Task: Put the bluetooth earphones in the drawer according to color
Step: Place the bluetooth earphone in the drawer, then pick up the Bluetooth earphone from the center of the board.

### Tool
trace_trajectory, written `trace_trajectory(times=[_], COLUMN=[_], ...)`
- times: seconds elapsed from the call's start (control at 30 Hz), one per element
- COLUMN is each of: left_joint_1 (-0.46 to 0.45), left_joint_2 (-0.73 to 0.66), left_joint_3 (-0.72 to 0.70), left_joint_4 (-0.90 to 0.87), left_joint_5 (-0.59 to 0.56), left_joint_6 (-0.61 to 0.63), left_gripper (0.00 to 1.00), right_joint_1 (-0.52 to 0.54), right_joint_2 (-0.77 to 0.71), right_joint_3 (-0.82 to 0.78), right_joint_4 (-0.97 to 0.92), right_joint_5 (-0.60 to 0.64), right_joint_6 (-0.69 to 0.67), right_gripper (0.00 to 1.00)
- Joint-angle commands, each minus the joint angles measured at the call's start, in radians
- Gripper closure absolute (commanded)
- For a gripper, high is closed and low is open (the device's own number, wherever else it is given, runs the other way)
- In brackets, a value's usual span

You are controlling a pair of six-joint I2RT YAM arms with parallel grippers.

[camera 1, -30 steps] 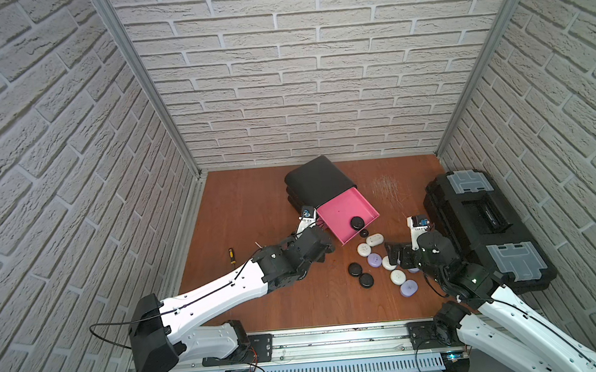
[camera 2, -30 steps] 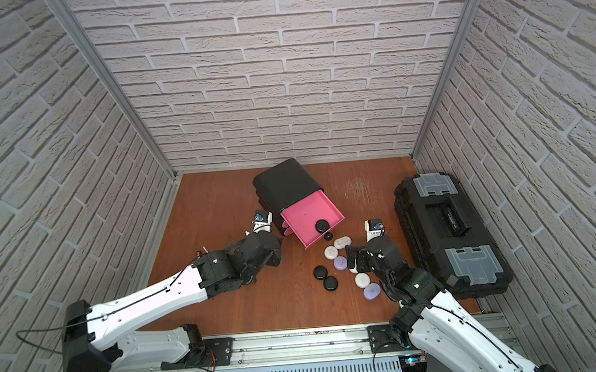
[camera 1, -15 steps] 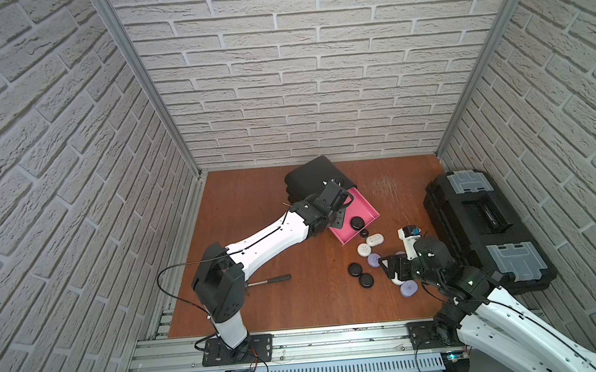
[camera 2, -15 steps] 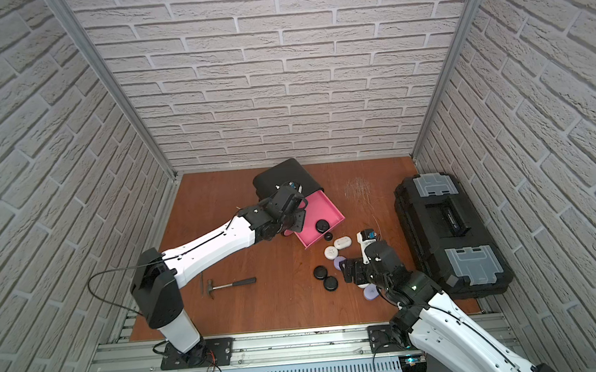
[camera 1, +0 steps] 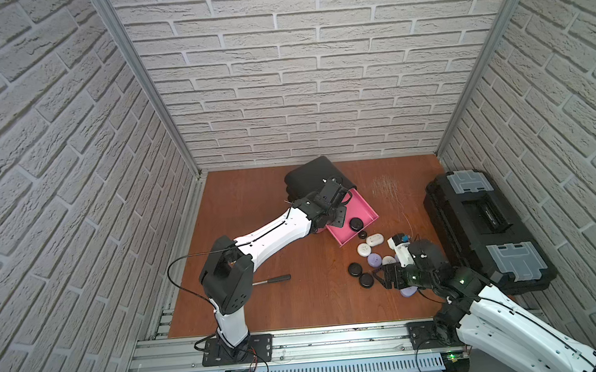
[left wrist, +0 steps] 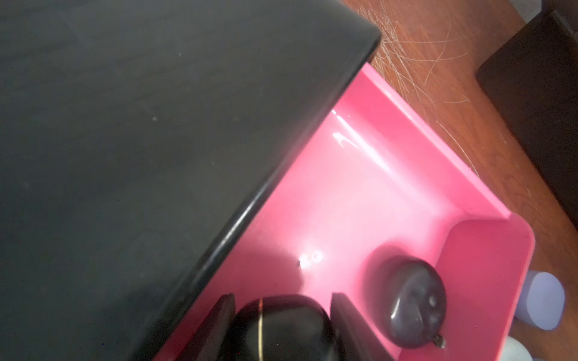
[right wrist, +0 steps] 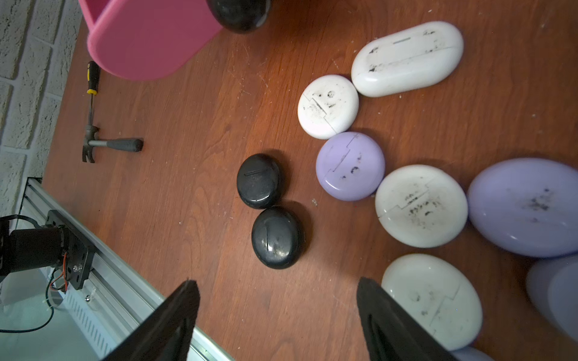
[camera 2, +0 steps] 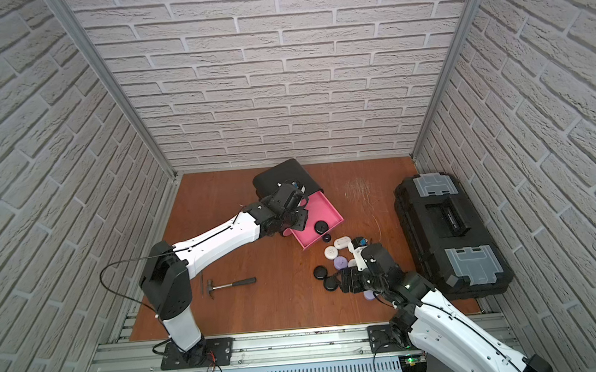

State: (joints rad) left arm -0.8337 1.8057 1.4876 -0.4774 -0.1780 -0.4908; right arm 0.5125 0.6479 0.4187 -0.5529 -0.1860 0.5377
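The drawer cabinet is black, and its top pink drawer is pulled out. One black earphone case lies inside it. My left gripper hangs over that drawer, shut on another black earphone case. On the floor in front lie two black cases, white cases and lavender cases. My right gripper is open and empty, low over the floor just short of the nearer black case.
A large black toolbox stands along the right wall. A hammer lies on the floor at the front left, a small screwdriver beyond it. The drawer's round black knob faces the pile of cases.
My left arm has come down a little and carried its gripper over the open pink drawer, uncovering the hammer. My right gripper has shifted toward the two black cases, and its jaws have narrowed a little.
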Motion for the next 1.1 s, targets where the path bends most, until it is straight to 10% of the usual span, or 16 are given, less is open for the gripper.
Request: trace_trajectory(times=[0.0,0.2,0.6,1.07], left_joint_1=[0.014,0.022,0.016,0.005], left_joint_2=[-0.029,-0.03,-0.119,-0.578], left_joint_3=[0.005,0.016,-0.009,-0.494], left_joint_4=[-0.023,-0.02,-0.016,0.123], left_joint_5=[-0.009,0.025,0.065,-0.055], left_joint_6=[0.004,0.008,-0.004,-0.116], left_gripper=[0.55,0.54,0.17,0.02], right_joint_1=[0.006,0.017,0.059,0.245], right_joint_2=[0.01,0.027,0.044,0.159], right_joint_3=[-0.008,0.0,0.008,0.003], right_joint_4=[0.053,0.063,0.061,0.108], right_joint_5=[-0.023,-0.022,0.002,0.182], right_joint_6=[-0.013,-0.015,-0.027,-0.024], right_gripper=[0.17,0.17,0.18,0.24])
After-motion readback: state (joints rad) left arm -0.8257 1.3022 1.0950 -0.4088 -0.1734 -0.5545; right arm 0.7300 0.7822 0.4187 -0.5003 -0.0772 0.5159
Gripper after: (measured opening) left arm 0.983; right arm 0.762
